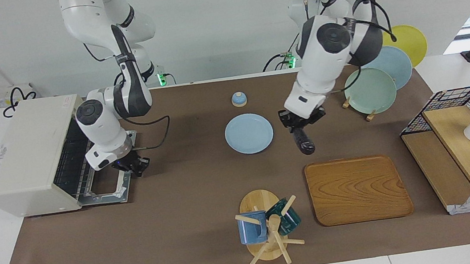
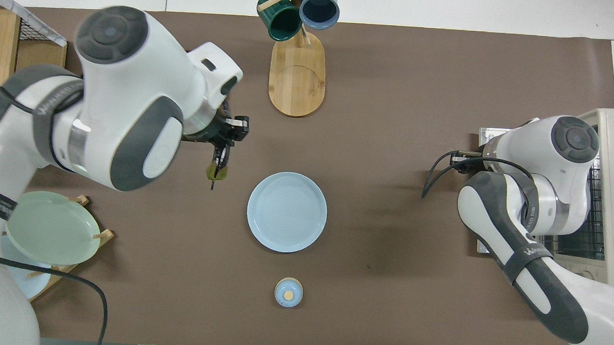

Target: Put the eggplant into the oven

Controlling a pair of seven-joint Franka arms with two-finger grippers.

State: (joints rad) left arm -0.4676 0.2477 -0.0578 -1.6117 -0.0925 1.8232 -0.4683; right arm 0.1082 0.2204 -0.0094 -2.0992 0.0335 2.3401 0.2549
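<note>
My left gripper is shut on the upper end of the dark purple eggplant. The eggplant hangs down in the air over the brown mat, beside the light blue plate. In the overhead view its green stem tip pokes out by the left gripper. The off-white oven stands at the right arm's end of the table, with its door dropped open and the wire rack showing. My right gripper is low over the open door's outer edge. In the overhead view the right arm hides it.
A wooden tray and a mug tree with two mugs lie farther from the robots. A small blue lidded dish sits nearer the robots. A plate rack and a wire shelf are at the left arm's end.
</note>
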